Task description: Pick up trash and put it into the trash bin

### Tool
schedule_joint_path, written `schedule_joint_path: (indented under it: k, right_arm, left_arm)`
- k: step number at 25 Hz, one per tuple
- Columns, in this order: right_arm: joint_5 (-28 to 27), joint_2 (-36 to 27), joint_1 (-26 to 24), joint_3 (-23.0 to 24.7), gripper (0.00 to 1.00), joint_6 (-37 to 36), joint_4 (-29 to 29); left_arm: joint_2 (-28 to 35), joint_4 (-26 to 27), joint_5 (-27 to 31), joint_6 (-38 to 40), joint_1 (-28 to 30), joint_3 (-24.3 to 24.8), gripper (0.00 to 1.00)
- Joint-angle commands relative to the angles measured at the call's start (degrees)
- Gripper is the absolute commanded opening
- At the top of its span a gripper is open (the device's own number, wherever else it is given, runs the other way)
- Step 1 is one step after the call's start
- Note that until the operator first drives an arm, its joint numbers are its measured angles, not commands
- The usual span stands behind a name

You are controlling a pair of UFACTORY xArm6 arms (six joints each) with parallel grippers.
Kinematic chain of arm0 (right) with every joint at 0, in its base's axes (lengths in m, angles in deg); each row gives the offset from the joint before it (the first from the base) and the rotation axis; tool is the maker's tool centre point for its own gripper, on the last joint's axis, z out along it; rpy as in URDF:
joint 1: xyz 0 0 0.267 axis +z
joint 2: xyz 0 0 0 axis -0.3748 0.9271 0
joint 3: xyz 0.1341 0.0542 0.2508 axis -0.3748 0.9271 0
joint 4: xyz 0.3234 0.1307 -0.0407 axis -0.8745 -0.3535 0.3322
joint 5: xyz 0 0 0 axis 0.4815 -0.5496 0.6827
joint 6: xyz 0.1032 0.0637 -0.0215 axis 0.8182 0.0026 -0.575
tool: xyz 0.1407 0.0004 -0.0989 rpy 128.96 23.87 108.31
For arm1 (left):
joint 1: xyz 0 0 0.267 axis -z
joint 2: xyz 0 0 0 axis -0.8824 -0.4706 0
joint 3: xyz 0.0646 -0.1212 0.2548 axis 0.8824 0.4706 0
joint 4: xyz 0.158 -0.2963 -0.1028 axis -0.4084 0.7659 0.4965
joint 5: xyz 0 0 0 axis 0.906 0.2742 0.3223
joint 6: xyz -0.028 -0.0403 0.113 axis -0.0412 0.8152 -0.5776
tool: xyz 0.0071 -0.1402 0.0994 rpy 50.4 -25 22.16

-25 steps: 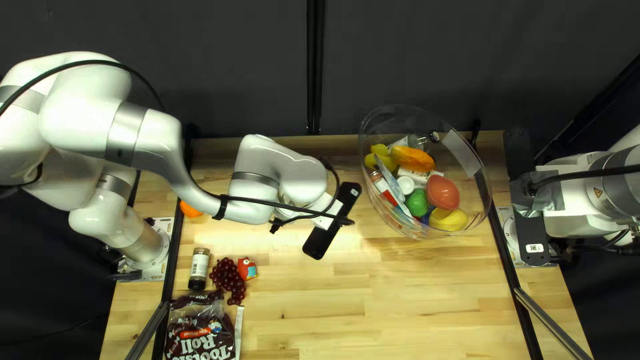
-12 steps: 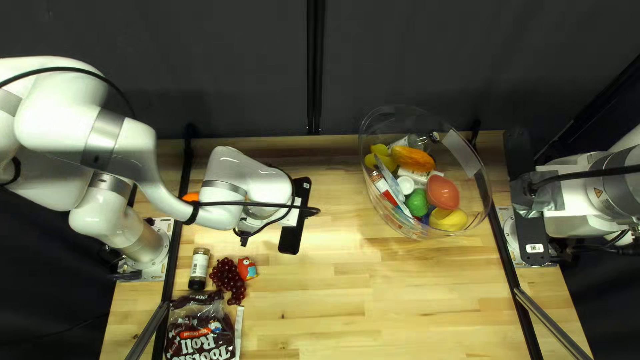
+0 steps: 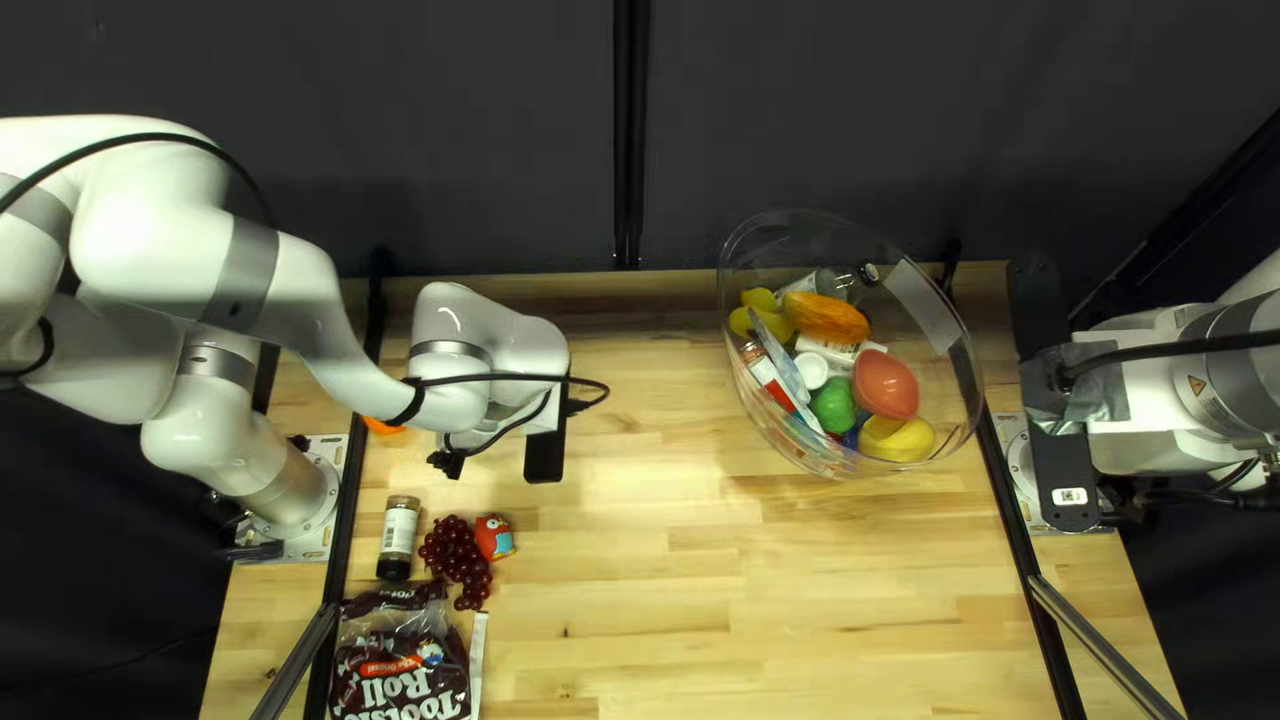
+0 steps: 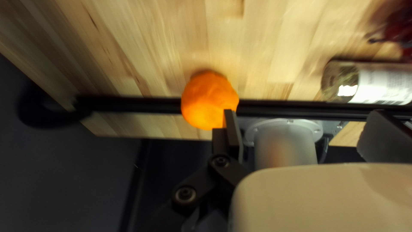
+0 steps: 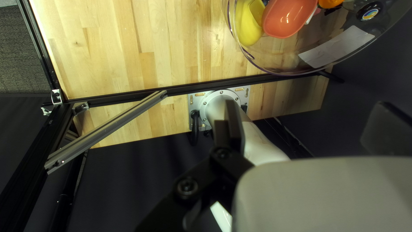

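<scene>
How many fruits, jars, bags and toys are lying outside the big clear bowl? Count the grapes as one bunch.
Fruits: 2, orange and bunch of grapes
Jars: 1, jar with a white label
Bags: 1, candy bag
Toys: 1, small red toy
Total: 5

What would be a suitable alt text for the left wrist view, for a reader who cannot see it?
An orange fruit sits by a black rail, ahead of one finger of my open left gripper; whether they touch is unclear. On the wooden table, a labelled jar lies on its side beside dark red grapes.
</scene>
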Motion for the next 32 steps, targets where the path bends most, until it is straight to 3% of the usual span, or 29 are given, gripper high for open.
schedule_joint_path:
  k: [1,7,16,23,32]
  right_arm:
    - [0.0,0.0,0.0,0.0,1.0,0.0,0.0]
    - [0.0,0.0,0.0,0.0,1.0,0.0,0.0]
    - [0.0,0.0,0.0,0.0,1.0,0.0,0.0]
    - [0.0,0.0,0.0,0.0,1.0,0.0,0.0]
    - [0.0,0.0,0.0,0.0,1.0,0.0,0.0]
  left_arm:
    - [-3.35,0.78,-1.55,-0.94,-3.21,0.53,1.0]
    - [-5.01,0.53,-4.11,-1.18,-7.04,1.93,1.0]
    - [-4.17,1.06,-4.32,-1.53,-7.16,1.98,1.0]
    - [-1.07,-2.17,-10.04,-4.54,-8.36,6.76,1.0]
    - [-2.78,-4.85,-14.11,-6.5,-12.5,8.56,1.0]
